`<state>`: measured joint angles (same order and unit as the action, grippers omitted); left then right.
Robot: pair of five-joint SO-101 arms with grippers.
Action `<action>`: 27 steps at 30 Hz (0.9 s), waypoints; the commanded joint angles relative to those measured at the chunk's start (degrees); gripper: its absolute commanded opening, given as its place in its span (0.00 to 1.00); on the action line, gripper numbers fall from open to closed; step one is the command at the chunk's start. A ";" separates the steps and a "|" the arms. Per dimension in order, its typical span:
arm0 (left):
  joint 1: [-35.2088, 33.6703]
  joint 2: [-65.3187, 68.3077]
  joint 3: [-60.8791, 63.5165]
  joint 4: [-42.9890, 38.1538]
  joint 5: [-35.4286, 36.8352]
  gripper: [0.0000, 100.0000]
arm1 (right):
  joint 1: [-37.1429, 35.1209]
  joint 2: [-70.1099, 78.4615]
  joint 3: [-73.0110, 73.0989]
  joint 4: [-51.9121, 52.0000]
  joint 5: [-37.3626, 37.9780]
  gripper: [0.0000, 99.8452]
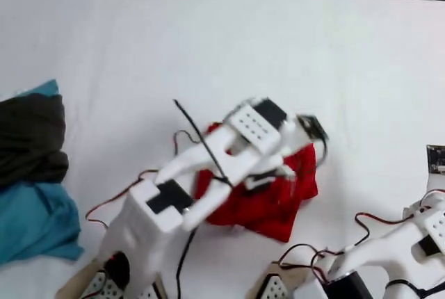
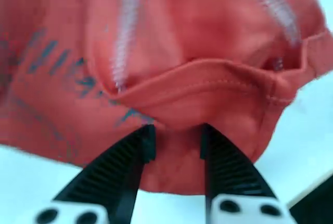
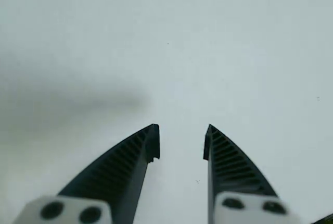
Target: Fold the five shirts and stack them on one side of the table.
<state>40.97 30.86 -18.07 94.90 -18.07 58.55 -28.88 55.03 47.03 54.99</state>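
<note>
**Both tools apart: the left one at the red shirt, the right one over the white worktop**

The left tool [image 2: 177, 136] has its two black fingers spread apart and is not closed on the cloth. Directly beyond its tips lies the red shirt [image 2: 197, 52], crumpled. A stitched hem fold runs across just ahead of the tips. Farther from the tool, the shirt shows pale stripes and a bluish print. In the high view the same red shirt [image 1: 271, 201] is a loose heap on the white worktop [image 1: 208, 35], partly under the left arm's wrist.

The right tool [image 3: 181, 136] also has its fingers apart, with nothing between them. Below and ahead of it is the white worktop surface, with a soft shadow to one side. In the high view the right arm stays low at the near edge, apart from the red shirt.

Well apart from both tools, at the worktop's edge on the left arm's side, a dark shirt [image 1: 31, 135] lies on top of a teal shirt [image 1: 35, 219], and the two are touching.
</note>
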 commanded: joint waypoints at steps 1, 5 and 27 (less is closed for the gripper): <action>5.54 -0.53 -0.22 0.53 0.18 0.17 | -0.22 -1.80 -0.62 -0.66 -2.37 0.16; 10.81 -0.62 -1.36 2.64 0.09 0.17 | 0.22 -1.80 -0.62 -0.66 -3.16 0.16; -12.04 4.48 -11.56 -1.93 -4.75 0.17 | -2.68 -1.71 -0.26 1.01 -3.16 0.16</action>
<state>29.54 34.81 -29.05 95.16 -22.90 57.49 -28.88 55.30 47.03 52.09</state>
